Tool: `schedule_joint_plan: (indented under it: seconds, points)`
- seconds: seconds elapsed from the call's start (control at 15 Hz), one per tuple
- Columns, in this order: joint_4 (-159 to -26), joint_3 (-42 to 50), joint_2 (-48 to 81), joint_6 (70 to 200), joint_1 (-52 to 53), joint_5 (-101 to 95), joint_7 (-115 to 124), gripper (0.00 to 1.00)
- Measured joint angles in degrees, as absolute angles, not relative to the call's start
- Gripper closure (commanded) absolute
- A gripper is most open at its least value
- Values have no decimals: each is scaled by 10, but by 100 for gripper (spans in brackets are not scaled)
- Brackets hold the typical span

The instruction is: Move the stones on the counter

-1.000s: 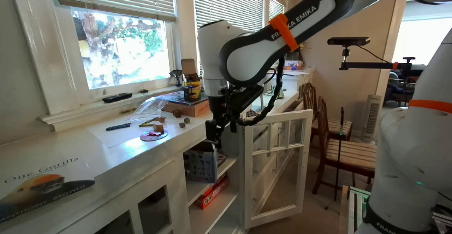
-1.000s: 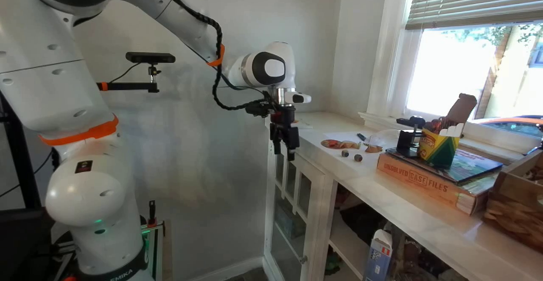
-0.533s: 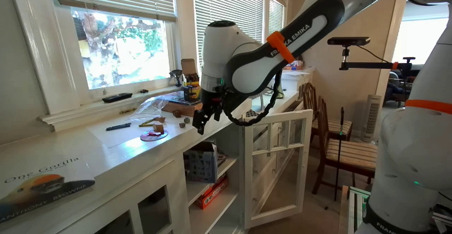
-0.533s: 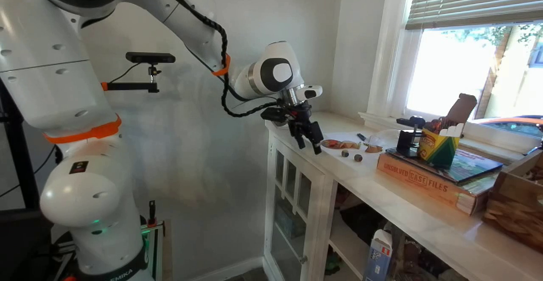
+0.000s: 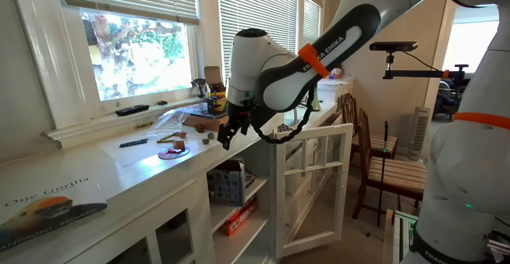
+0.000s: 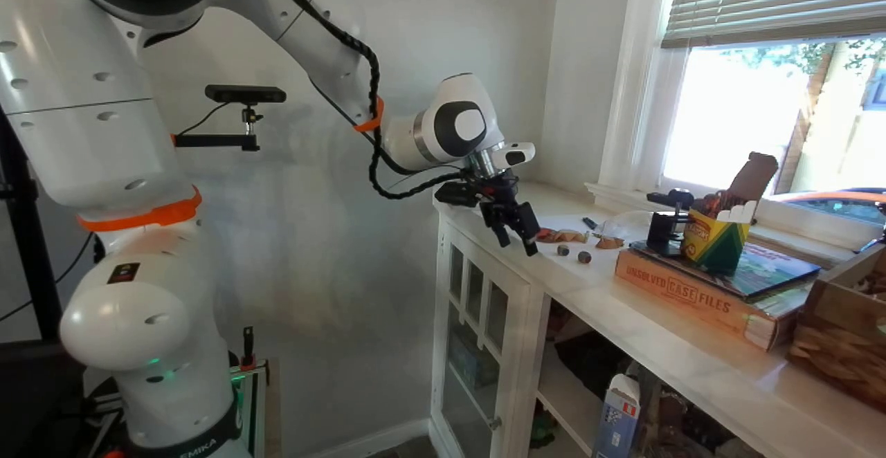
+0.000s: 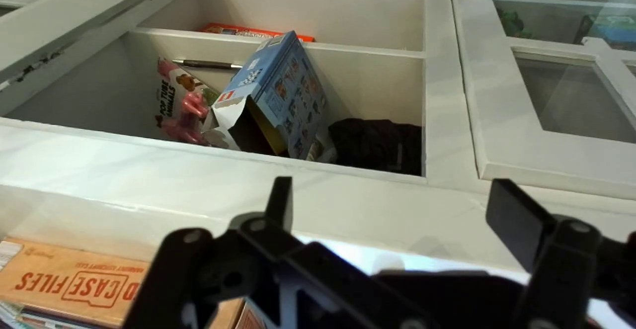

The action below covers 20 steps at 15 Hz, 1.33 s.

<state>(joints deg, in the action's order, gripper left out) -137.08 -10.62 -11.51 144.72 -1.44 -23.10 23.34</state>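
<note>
Two small round grey stones, the nearer stone (image 5: 205, 140) and the farther stone (image 5: 210, 135), lie close together on the off-white counter (image 5: 139, 176) near its front edge. They also show in an exterior view as one stone (image 6: 563, 250) and another stone (image 6: 584, 257). My gripper (image 5: 234, 137) is open and tilted, with its fingertips at the counter's front edge, beside the stones and apart from them. It also shows in an exterior view (image 6: 518, 245). In the wrist view the open gripper (image 7: 392, 197) has nothing between its fingers; a pale round shape behind the edge may be a stone.
An orange game box (image 6: 682, 292) carries a crayon box (image 6: 720, 236). A round disc (image 5: 167, 155), brown pieces (image 5: 181, 134), dark crayons (image 5: 133, 143) and a plastic bag (image 5: 169, 121) lie near the stones. A paned cabinet door (image 5: 281, 208) stands open below.
My gripper has tilted and moved toward the counter's front edge near the stones; in the last half second it has shifted only slightly. The stones have not moved.
</note>
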Motion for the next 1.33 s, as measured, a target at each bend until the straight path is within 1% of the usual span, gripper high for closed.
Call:
schedule_joint_plan:
  seconds: [0.53,1.33]
  points:
    - [-1367,-88,-100,1570,-54,-259,280,0]
    - [-1315,-93,12,1666,-52,-247,277,0]
